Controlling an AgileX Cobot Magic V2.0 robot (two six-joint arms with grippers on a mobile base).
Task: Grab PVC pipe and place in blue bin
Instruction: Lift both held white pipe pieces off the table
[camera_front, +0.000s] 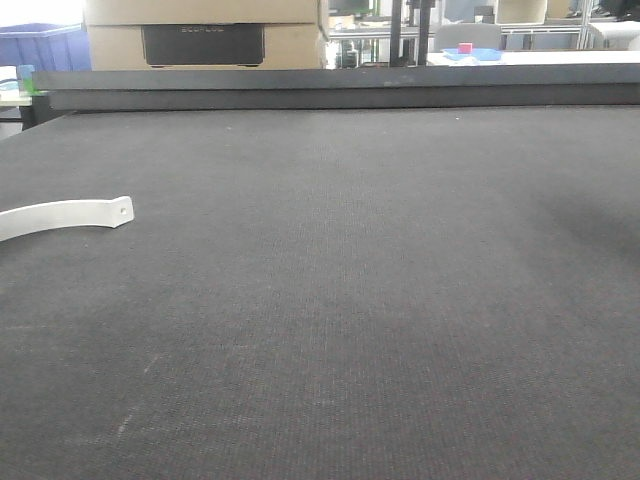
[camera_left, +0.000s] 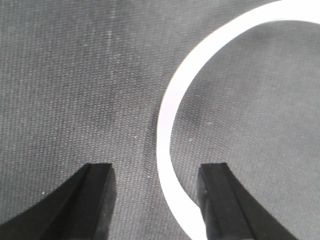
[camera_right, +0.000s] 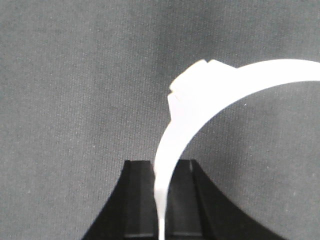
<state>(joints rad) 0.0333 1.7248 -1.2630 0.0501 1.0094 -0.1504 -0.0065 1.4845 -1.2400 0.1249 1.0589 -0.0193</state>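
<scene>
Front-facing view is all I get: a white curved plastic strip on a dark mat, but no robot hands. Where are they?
Observer: The right gripper is shut on a white curved plastic strip, pinched edge-on between its fingers.
Operator: And the other hand?
Observer: The left gripper is open, its black fingers standing either side of a white arc-shaped band that lies on the dark woven mat.

Light: diffuse, overhead, moderately bright. Glare: far background, upper left, blown out. White pipe (camera_right: 200, 100) overexposed, blurred close-up. Shadows on mat (camera_front: 350, 300) faint.
</scene>
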